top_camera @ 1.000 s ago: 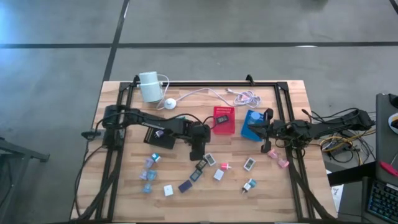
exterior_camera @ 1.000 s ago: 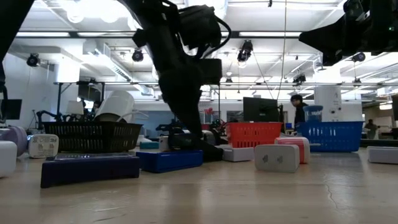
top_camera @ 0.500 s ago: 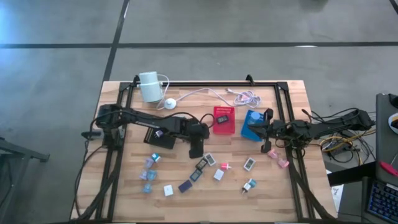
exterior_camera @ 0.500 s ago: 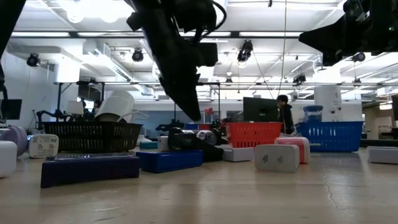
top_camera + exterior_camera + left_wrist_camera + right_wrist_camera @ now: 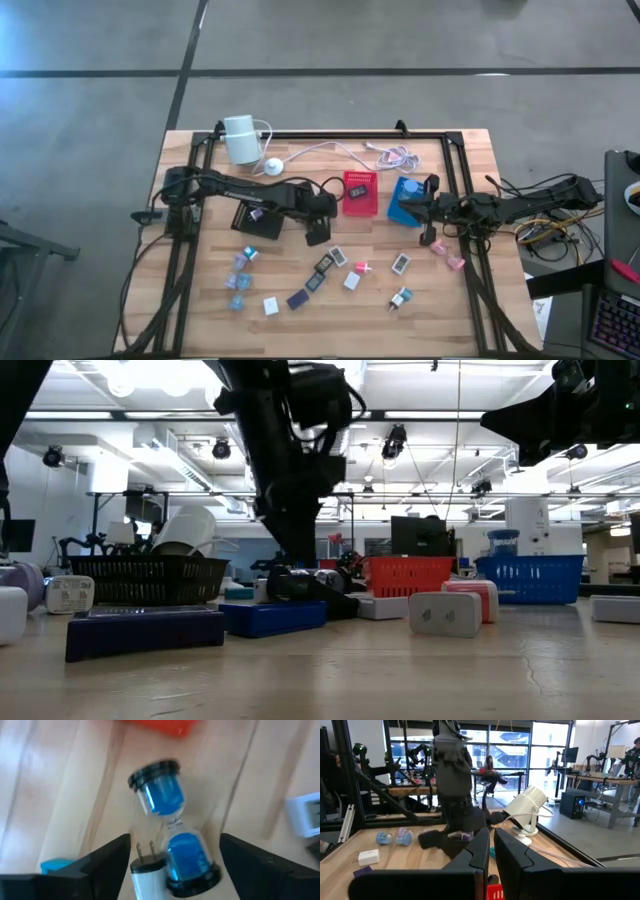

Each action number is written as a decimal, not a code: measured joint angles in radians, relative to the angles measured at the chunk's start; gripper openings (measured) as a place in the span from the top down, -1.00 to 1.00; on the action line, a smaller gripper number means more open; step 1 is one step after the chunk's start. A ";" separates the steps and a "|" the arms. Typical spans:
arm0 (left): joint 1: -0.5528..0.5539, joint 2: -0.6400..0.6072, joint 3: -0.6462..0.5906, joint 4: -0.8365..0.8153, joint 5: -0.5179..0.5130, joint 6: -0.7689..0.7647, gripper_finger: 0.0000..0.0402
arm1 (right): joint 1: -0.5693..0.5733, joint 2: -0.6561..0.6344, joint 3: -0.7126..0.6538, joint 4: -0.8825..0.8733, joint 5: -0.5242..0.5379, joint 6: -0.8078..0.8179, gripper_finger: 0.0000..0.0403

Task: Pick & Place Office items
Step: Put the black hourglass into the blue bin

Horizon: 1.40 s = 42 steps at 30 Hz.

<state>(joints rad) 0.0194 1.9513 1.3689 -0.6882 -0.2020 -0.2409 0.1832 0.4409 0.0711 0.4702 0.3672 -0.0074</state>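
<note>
Left gripper (image 5: pixel 318 236) spread wide, empty, raised above the table (image 5: pixel 470 300) just beside the red tray (image 5: pixel 360 205); below it, a blue sand timer (image 5: pixel 170 845) lying flat, touching a white plug (image 5: pixel 146 870). Right gripper (image 5: pixel 424 203) narrowed almost closed, parked beside the blue tray (image 5: pixel 404 203). Remaining office items (image 5: pixel 345 268) scattered mid-table.

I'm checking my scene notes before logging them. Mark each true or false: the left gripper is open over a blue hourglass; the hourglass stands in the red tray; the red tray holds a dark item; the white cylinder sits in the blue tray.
1. True: the left gripper is open over the blue hourglass.
2. False: it lies on the table, outside the red tray.
3. True: a dark item lies in it.
4. False: the white cylinder stands on the table, far from the blue tray.
</note>
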 joint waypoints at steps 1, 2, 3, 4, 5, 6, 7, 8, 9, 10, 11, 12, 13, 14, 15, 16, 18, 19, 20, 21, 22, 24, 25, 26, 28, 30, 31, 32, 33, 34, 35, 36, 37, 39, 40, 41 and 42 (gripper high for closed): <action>0.003 0.012 0.000 -0.004 0.000 0.000 -0.62 | 0.000 0.000 0.000 0.000 0.000 0.000 0.89; 0.007 0.022 0.000 -0.003 0.000 0.000 -0.64 | 0.000 0.000 0.000 0.000 0.000 0.000 0.89; 0.010 0.030 0.000 -0.002 0.000 0.001 -0.65 | 0.000 0.000 0.000 0.000 0.000 0.000 0.89; 0.012 0.038 0.000 -0.001 0.001 0.003 -0.65 | 0.000 0.000 0.000 0.000 0.000 0.000 0.89; 0.014 0.045 0.000 -0.001 0.000 0.008 -0.65 | 0.000 0.000 0.000 0.000 0.000 0.000 0.89; 0.016 0.052 0.000 -0.001 0.000 0.014 -0.65 | 0.000 0.000 0.000 0.000 0.000 0.000 0.89; 0.017 0.060 0.000 -0.001 0.000 0.020 -0.64 | 0.000 0.000 0.000 0.000 0.000 0.000 0.89; 0.017 0.066 0.000 -0.001 0.000 0.024 -0.63 | 0.000 0.000 0.000 0.000 0.000 0.000 0.89; 0.017 0.070 0.000 -0.001 -0.001 0.029 -0.63 | 0.000 0.000 0.000 0.000 0.000 0.000 0.89; 0.017 0.072 0.000 0.001 -0.007 0.039 -0.62 | 0.000 0.000 0.000 -0.001 0.000 0.000 0.89; 0.017 0.074 0.000 0.008 -0.016 0.049 -0.60 | 0.000 0.000 0.000 -0.001 0.000 -0.001 0.89; 0.017 0.075 0.000 0.015 -0.019 0.061 -0.59 | 0.000 0.000 0.000 -0.001 0.000 -0.003 0.89; 0.017 0.077 0.000 0.015 -0.023 0.074 -0.57 | 0.000 0.000 0.000 -0.001 0.000 -0.003 0.89; 0.017 0.078 -0.001 0.014 -0.023 0.083 -0.54 | 0.000 0.000 0.000 -0.001 0.000 -0.003 0.89; 0.017 0.078 -0.001 0.015 -0.024 0.086 -0.51 | 0.000 0.000 0.000 -0.002 0.000 -0.003 0.89; 0.018 0.078 -0.001 0.015 -0.024 0.087 -0.46 | 0.000 0.000 0.000 -0.002 0.000 -0.003 0.89; 0.018 0.078 -0.001 0.015 -0.024 0.087 -0.33 | 0.000 0.000 0.000 -0.002 0.000 -0.003 0.89; 0.018 0.078 -0.001 0.015 -0.024 0.087 -0.25 | 0.000 0.000 0.000 -0.002 0.000 -0.003 0.89; 0.017 0.078 -0.001 0.015 -0.023 0.087 -0.15 | 0.000 0.000 0.000 -0.002 0.000 -0.003 0.89; 0.017 0.078 -0.001 0.015 -0.024 0.087 -0.05 | 0.000 0.000 0.000 -0.002 0.000 -0.003 0.89; 0.017 0.078 -0.001 0.016 -0.024 0.087 0.05 | 0.000 0.000 0.000 -0.002 0.000 -0.003 0.89; 0.017 0.078 -0.002 0.017 -0.026 0.087 0.16 | 0.000 0.000 0.000 -0.002 0.000 -0.003 0.89; 0.017 0.077 -0.003 0.019 -0.027 0.087 0.16 | 0.000 0.000 0.000 -0.002 0.000 -0.003 0.89; 0.017 0.077 -0.005 0.020 -0.028 0.087 0.16 | 0.000 0.000 0.000 -0.002 0.000 -0.003 0.89; 0.017 0.076 -0.010 0.021 -0.030 0.087 0.16 | 0.000 0.000 0.000 -0.002 0.000 -0.003 0.89; 0.017 0.075 -0.015 0.021 -0.031 0.087 0.16 | 0.000 0.000 0.000 -0.002 0.000 -0.003 0.89; 0.017 0.075 -0.015 0.020 -0.031 0.087 0.16 | 0.000 0.000 0.000 -0.002 0.000 -0.003 0.89; 0.017 0.075 -0.015 0.020 -0.035 0.087 0.16 | 0.000 0.000 0.000 -0.002 0.000 -0.003 0.89; 0.017 0.074 -0.015 0.020 -0.047 0.088 0.16 | 0.000 0.000 0.000 -0.002 0.000 -0.003 0.89; 0.017 0.071 -0.016 0.016 -0.065 0.088 0.16 | 0.000 0.000 0.000 -0.002 0.000 -0.003 0.89; 0.017 0.067 -0.017 0.012 -0.077 0.088 0.16 | 0.000 0.000 0.000 -0.002 0.000 -0.003 0.89; 0.016 0.063 -0.019 0.009 -0.083 0.088 0.16 | 0.000 0.000 0.000 -0.002 0.000 -0.003 0.89; 0.017 0.057 -0.019 0.008 -0.084 0.090 0.16 | 0.000 0.000 0.000 -0.002 0.000 -0.003 0.89; 0.017 0.037 -0.020 0.006 -0.095 0.094 0.16 | 0.000 0.000 0.000 -0.003 0.000 -0.003 0.89; 0.016 0.024 -0.019 0.003 -0.099 0.095 0.16 | 0.000 0.000 0.000 -0.003 0.000 -0.003 0.89; 0.015 0.017 -0.019 -0.002 -0.107 0.095 0.16 | 0.000 0.000 0.000 -0.004 0.000 -0.004 0.89; 0.015 0.007 -0.019 -0.008 -0.112 0.096 0.16 | 0.000 0.000 0.000 -0.004 0.000 -0.004 0.89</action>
<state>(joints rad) 0.0345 1.9588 1.3499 -0.6966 -0.3141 -0.1453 0.1830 0.4412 0.0711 0.4664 0.3672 -0.0113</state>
